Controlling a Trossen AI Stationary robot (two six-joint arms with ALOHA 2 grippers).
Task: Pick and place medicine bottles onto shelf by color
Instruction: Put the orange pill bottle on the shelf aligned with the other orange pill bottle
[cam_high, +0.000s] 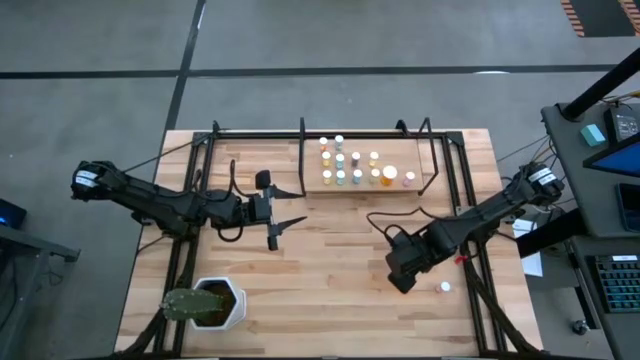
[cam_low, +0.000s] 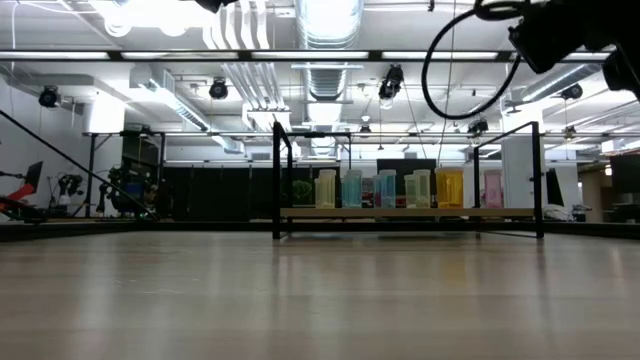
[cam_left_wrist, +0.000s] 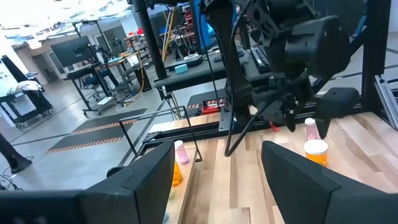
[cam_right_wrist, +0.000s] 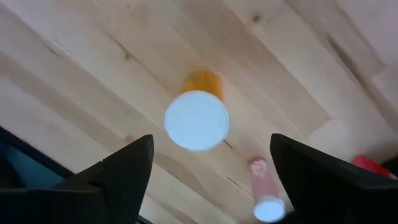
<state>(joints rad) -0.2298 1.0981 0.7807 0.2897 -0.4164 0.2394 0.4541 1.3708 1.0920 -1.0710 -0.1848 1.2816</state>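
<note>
Two bottles remain on the tabletop (cam_high: 330, 260), near the right gripper (cam_right_wrist: 210, 158), whose fingers stand wide apart and hold nothing. In the right wrist view an orange bottle (cam_right_wrist: 198, 117) with a pale cap stands upright directly below, between the two fingers but not touched by them. A pink bottle (cam_right_wrist: 263, 190) stands just beside it. In the high view only one small pale cap (cam_high: 444, 287) shows close to the right arm's wrist; I cannot tell which of the two it is, and the other is hidden under the arm.

I judge the step in hand is to pick the orange bottle. To do it well, the gripper should come straight down, keep the cap centred between the fingers, and close on the body without knocking the pink neighbour.

Farther away, the left gripper (cam_high: 274, 212) hovers near the middle of the table, its fingers parted and empty, pointing toward the shelf.

At the far side, the shelf (cam_high: 310, 182) already carries many bottles in rows: yellowish, teal-green, a wide orange one (cam_high: 389, 175) and a pink one (cam_high: 409, 178) at the right end. The new orange bottle probably belongs beside that orange one.

The white plant pot (cam_high: 222, 305) stands at the near left edge. In the low view the grippers are cut off at the top.
</note>
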